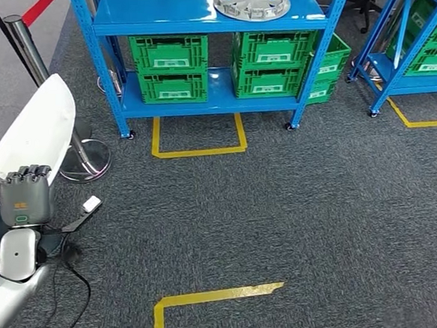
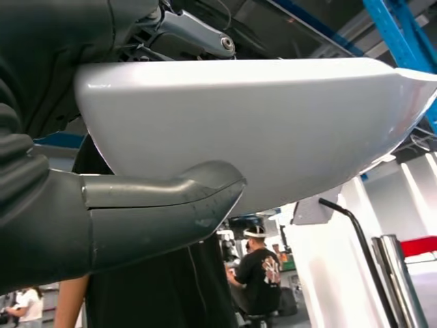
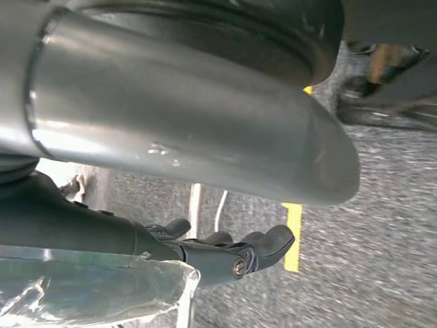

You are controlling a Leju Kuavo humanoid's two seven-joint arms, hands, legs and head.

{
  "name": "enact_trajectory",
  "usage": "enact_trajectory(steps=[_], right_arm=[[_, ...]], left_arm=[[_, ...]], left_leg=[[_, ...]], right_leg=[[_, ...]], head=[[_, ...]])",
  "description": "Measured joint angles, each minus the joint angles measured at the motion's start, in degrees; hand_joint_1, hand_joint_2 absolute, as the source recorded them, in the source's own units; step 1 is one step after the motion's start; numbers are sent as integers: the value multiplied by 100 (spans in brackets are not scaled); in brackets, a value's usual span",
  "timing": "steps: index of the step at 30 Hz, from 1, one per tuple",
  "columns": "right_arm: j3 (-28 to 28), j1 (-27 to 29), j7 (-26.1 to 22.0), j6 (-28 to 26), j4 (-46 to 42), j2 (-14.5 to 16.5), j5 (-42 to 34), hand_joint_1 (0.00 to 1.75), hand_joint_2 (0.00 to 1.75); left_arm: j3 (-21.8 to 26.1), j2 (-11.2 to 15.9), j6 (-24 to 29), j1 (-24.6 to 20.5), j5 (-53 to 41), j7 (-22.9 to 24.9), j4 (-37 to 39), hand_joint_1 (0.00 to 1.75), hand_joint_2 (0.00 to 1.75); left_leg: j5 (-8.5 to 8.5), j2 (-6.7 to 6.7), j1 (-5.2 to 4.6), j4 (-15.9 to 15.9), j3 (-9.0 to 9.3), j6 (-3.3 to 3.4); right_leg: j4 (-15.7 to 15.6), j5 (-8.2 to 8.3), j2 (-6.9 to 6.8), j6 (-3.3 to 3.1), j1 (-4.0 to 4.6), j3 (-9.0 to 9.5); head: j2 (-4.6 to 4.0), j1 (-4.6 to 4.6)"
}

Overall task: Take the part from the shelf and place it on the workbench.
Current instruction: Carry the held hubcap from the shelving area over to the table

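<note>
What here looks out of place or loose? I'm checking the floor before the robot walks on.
A loose black cable hangs from the robot's own arm near the left hand, which holds the white part, and a small white device is mounted on the left wrist. On the blue shelf, most green crates sit squarely, but one at the right end juts out at an angle; nothing looks spilled.

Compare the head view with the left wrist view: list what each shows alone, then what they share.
Head view alone: blue shelves with green crates, a round grey part on the upper board, yellow floor tape on grey carpet.

Left wrist view alone: the thumb pressed under the panel, and a seated person in a black shirt beyond.

Both: the left hand gripping a white panel, and the chrome post with its red belt.
</note>
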Motion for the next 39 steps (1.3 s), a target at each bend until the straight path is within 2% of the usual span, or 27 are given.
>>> enact_trajectory(steps=[1, 2, 3, 4, 5, 6, 7, 8, 10, 11, 13, 15, 16, 17, 18, 20, 22, 26, 28, 30, 31, 32, 33, 35, 36, 37, 39], right_arm=[[0, 0, -1, -2, 0, 0, 19, 0, 0], [0, 1, -1, -5, 0, 0, 51, 0, 0], [0, 1, -2, -11, 0, 0, 94, 0, 0], [0, -1, -2, -17, 0, 0, 140, 0, 0], [0, -6, -3, -22, 0, 0, 174, 0, 0], [0, -15, -4, -28, 0, 0, 202, 0, 0], [0, -23, -5, -34, 0, 1, 224, 0, 0], [0, -25, -6, -41, 0, 3, 243, 0, 0], [0, -14, 2, -52, -1, 15, 279, 0, 0], [0, -8, 12, -58, -1, 21, 293, 0, 0], [0, -6, 38, -69, 0, 31, 320, 0, 0], [0, -1, 51, -74, 0, 39, 354, 0, 0], [0, 4, 55, -77, 0, 42, 372, 0, 0], [0, 9, 57, -79, 0, 43, 386, 0, 0], [0, 12, 58, -81, 0, 45, 397, 0, 0], [0, 6, 59, -85, 0, 56, 410, 0, 0], [0, -8, 64, -92, 0, 70, 426, 0, 0], [0, -21, 75, -113, -1, 102, 492, 0, 0], [0, -21, 72, -122, -2, 105, 518, 0, 0], [0, -3, 69, -127, -2, 105, 525, 0, 0], [0, 12, 68, -128, -1, 105, 527, 0, 0], [0, 28, 69, -130, -1, 105, 530, 0, 0], [0, 40, 69, -132, -1, 105, 533, 0, 0], [0, 47, 70, -141, -1, 105, 540, 0, 0], [0, 45, 72, -146, -1, 105, 542, 0, 0], [0, 43, 74, -150, -1, 106, 543, 0, 0], [0, 39, 78, -157, -2, 109, 544, 0, 0]], left_arm=[[10, -10, -1, 11, 1, -25, 1, 133, 175], [40, -29, -1, 28, 2, -88, 4, 133, 175], [106, -63, -1, 57, 3, -223, 7, 133, 175], [214, -107, -1, 97, 3, -421, 10, 133, 175], [366, -159, 0, 143, 3, -655, 13, 133, 175], [542, -215, 0, 191, 3, -883, 13, 133, 175], [720, -267, 1, 229, 2, -1060, 13, 133, 175], [892, -318, 1, 257, 2, -1191, 13, 133, 175], [1188, -400, 1, 305, 2, -1370, 13, 133, 175], [1320, -434, 0, 333, 2, -1459, 13, 133, 175], [1577, -494, 0, 395, 2, -1638, 13, 133, 175], [1811, -559, 0, 450, 2, -1773, 13, 133, 175], [1911, -591, 1, 477, 2, -1816, 13, 133, 175], [1995, -618, 1, 500, 2, -1845, 13, 133, 175], [2067, -639, 0, 514, 2, -1866, 13, 133, 175], [2193, -669, 0, 519, 2, -1895, 13, 133, 175], [2316, -693, 1, 516, 3, -1982, 13, 133, 175], [2648, -793, 2, 534, 8, -2385, -8, 133, 175], [2851, -862, 3, 562, 10, -2553, -31, 133, 175], [3010, -920, 3, 584, 11, -2633, -37, 133, 175], [3067, -943, 3, 600, 11, -2655, -37, 133, 175], [3120, -963, 3, 612, 10, -2673, -37, 133, 175], [3169, -981, 3, 620, 10, -2696, -37, 133, 175], [3260, -1015, 3, 624, 10, -2744, -37, 133, 175], [3299, -1029, 3, 621, 11, -2763, -37, 133, 175], [3337, -1040, 3, 619, 11, -2775, -37, 133, 175], [3391, -1057, 3, 615, 11, -2786, -39, 133, 175]], left_leg=[[74, 3, -1, 3, -104, -10], [145, 5, -1, 7, -206, -24], [219, 7, -1, 14, -305, -41], [288, 8, -1, 28, -386, -61], [344, 8, -5, 56, -453, -85], [393, 9, -9, 89, -501, -112], [435, 12, -9, 116, -524, -141], [475, 14, -5, 135, -540, -171], [499, 11, 14, 160, -568, -235], [399, 4, 23, 241, -605, -273], [-67, -9, 52, 751, -781, -352], [-487, -11, 83, 1517, -1002, -405], [-539, -11, 95, 1737, -1031, -416], [-485, -11, 103, 1755, -965, -417], [-351, -12, 108, 1549, -796, -409], [-112, -17, 104, 811, -314, -367], [-72, -25, 80, 333, -38, -306], [-159, -30, 68, 150, -8, -126], [-154, -28, 77, 97, 41, -55], [-182, -28, 54, 100, 68, -16], [-205, -30, 42, 102, 94, -7], [-234, -35, 33, 104, 132, -5], [-273, -42, 26, 105, 189, -9], [-377, -54, 11, 107, 317, -34], [-429, -58, 0, 116, 356, -56], [-470, -61, -7, 119, 377, -81], [-531, -65, -8, 112, 396, -143]], right_leg=[[275, 69, -1, 12, -1, -3], [394, 275, -1, 18, -1, 59], [307, 507, -2, 17, -1, 220], [22, 626, -3, 7, -1, 482], [-461, 568, -4, -5, 4, 864], [-965, 394, -5, -23, 11, 1217], [-1353, 214, -5, -42, 23, 1469], [-1589, 92, -4, -65, 37, 1607], [-1624, 120, -16, -140, 33, 1560], [-1620, 165, -26, -186, 24, 1529], [-1617, 266, -39, -247, 12, 1473], [-1599, 350, -39, -252, 15, 1394], [-1583, 380, -38, -248, 16, 1341], [-1562, 400, -37, -243, 16, 1294], [-1538, 410, -35, -238, 15, 1259], [-1497, 417, -33, -221, 20, 1211], [-1480, 432, -31, -175, 27, 1169], [-1382, 340, -33, -24, 25, 1053], [-817, 100, -28, 11, 18, 737], [8, -177, -26, 24, 11, 243], [256, -190, -26, 30, 10, 61], [291, -83, -27, 30, 10, -20], [85, 141, -27, 23, 11, 21], [-710, 658, -28, -17, 17, 336], [-1070, 785, -30, -42, 21, 506], [-1284, 818, -29, -70, 29, 620], [-1399, 716, -26, -132, 42, 714]], head=[[0, 0], [0, 2], [0, 1], [0, 2], [0, 2], [0, 0], [0, -3], [0, -2], [1, 5], [1, 4], [1, -17], [0, -28], [0, -27], [0, -27], [0, -27], [0, -26], [0, -25], [0, -13], [0, 7], [0, 17], [0, 16], [0, 18], [0, 19], [0, 17], [0, 12], [0, 3], [0, -8]])
